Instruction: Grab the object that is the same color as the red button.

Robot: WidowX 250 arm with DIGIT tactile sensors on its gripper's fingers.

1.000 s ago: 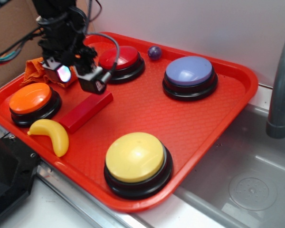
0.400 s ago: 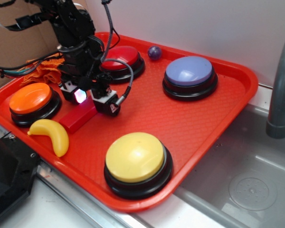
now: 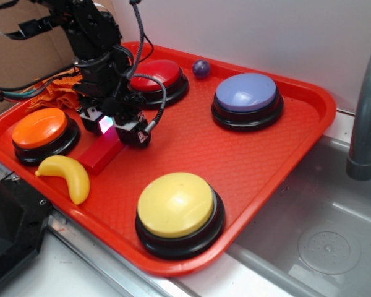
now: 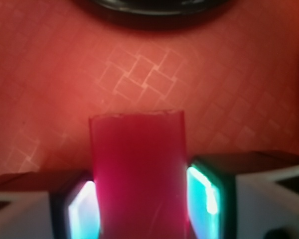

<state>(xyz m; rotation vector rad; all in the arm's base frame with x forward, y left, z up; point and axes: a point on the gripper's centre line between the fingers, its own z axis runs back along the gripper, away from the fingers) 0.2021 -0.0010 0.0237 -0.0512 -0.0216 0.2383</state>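
Observation:
The red block (image 3: pixel 102 154) lies on the red tray (image 3: pixel 191 142), between the orange button and the red button (image 3: pixel 154 74). My gripper (image 3: pixel 119 130) is down over the block's far end, with one finger on each long side. In the wrist view the block (image 4: pixel 137 169) fills the gap, and both glowing pads (image 4: pixel 82 209) press against its sides, so the gripper (image 4: pixel 139 209) is shut on it. The block still rests on the tray. A button's black base (image 4: pixel 149 5) shows at the top edge of that view.
On the tray are an orange button (image 3: pixel 40 127), a yellow banana (image 3: pixel 68 176), a yellow button (image 3: pixel 176 204), a blue button (image 3: pixel 246 93) and a small purple ball (image 3: pixel 201 68). An orange cloth (image 3: pixel 55 93) lies at the left rim. A sink (image 3: pixel 321 235) and grey faucet (image 3: pixel 365 124) are on the right.
The gripper came down from above the tray onto the red block, and its fingers have drawn in against the block's sides. The block has not moved.

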